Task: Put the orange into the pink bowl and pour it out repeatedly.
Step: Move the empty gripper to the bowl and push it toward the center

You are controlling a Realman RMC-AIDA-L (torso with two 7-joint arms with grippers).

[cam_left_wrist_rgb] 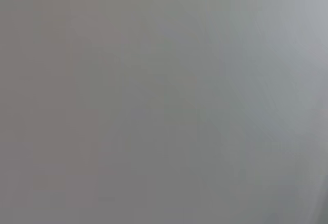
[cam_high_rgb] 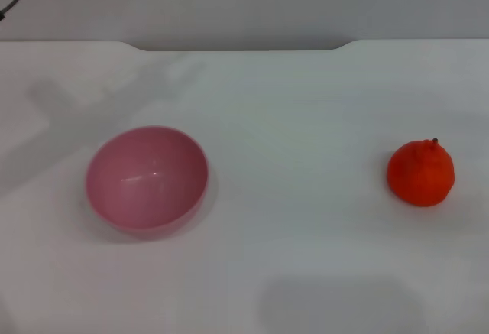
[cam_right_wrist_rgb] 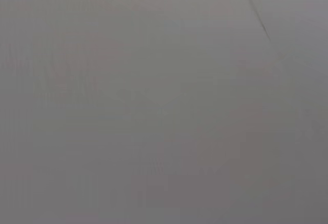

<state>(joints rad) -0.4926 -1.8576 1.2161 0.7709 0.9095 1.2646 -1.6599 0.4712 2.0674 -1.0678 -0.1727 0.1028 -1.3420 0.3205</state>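
Pink bowl [cam_high_rgb: 147, 181] upright on table [cam_high_rgb: 306, 105], orange [cam_high_rgb: 420, 173] well apart, jaws unseen

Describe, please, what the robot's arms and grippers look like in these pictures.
Neither arm nor gripper shows in any view, so their look cannot be told. The head view holds only the pink bowl, the orange, the white table and a bit of black cable; both wrist views show plain grey.

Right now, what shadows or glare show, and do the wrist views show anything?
Head view: soft arm-shaped shadows on the table upper left, a faint glare streak inside the pink bowl; the orange evenly lit. Both wrist views: featureless grey, no hand visible.
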